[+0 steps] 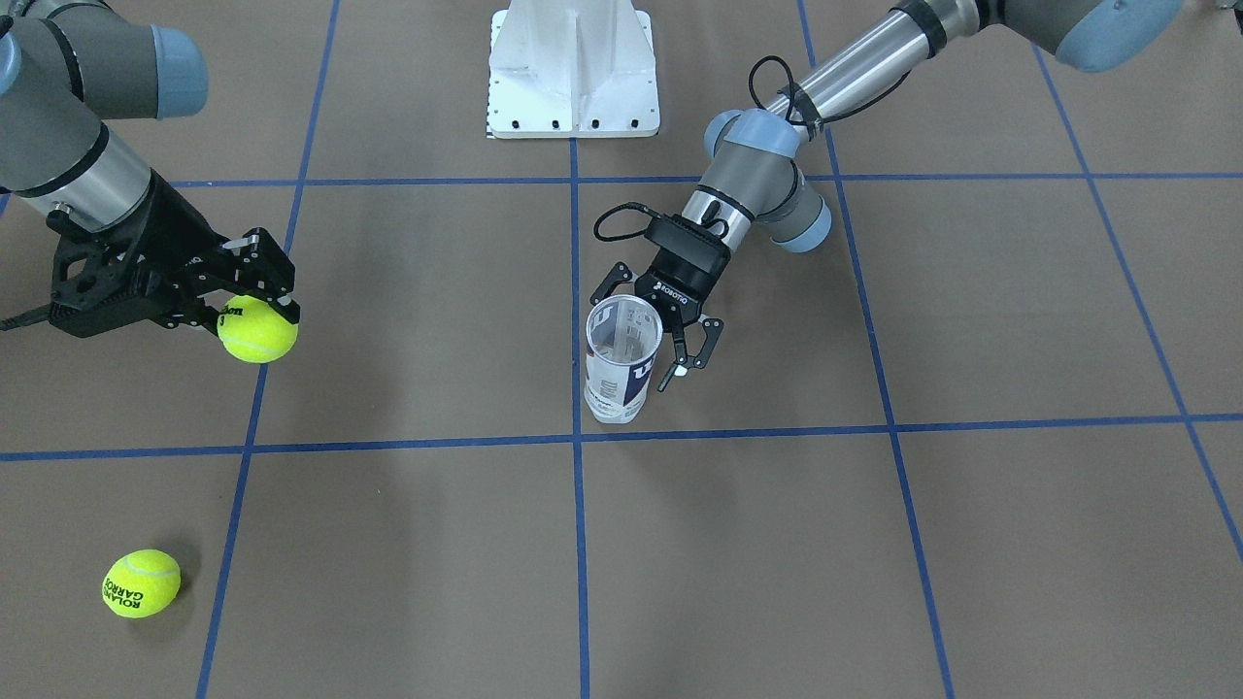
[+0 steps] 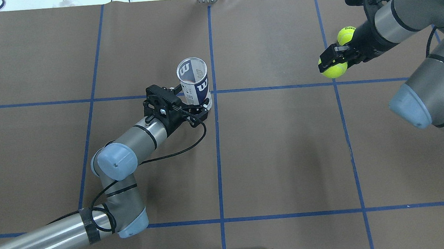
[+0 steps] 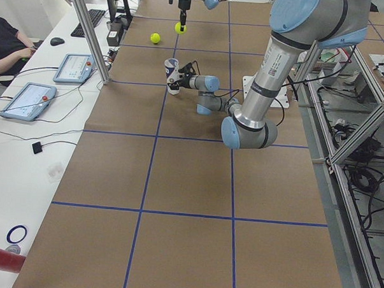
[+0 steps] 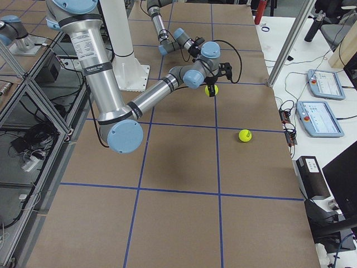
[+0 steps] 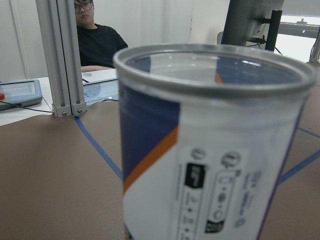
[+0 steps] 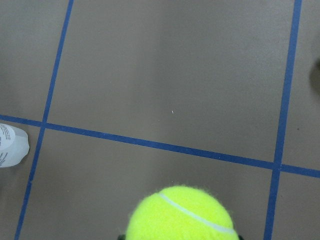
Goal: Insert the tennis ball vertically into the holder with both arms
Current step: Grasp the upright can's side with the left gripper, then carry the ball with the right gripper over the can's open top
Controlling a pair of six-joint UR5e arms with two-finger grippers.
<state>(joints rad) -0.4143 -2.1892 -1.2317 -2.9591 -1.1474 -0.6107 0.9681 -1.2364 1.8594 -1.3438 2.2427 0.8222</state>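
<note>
The holder (image 1: 621, 364) stands upright with its open end up, just left of the table's middle line in the overhead view (image 2: 195, 83). My left gripper (image 1: 636, 354) reaches in low from the robot's side, one finger on each side of the tube around its middle, still open. The tube fills the left wrist view (image 5: 210, 150). My right gripper (image 1: 260, 316) is shut on a yellow tennis ball (image 1: 257, 330) and holds it above the table, far off to the holder's side (image 2: 333, 69). The ball shows at the bottom of the right wrist view (image 6: 180, 215).
A second tennis ball (image 1: 142, 582) lies loose on the table beyond the right gripper, near the far edge (image 2: 346, 35). The white pedestal base (image 1: 573, 68) stands at the robot's side. Tablets (image 3: 28, 98), a metal post (image 5: 62, 55) and a seated person (image 5: 95, 40) are past the far edge.
</note>
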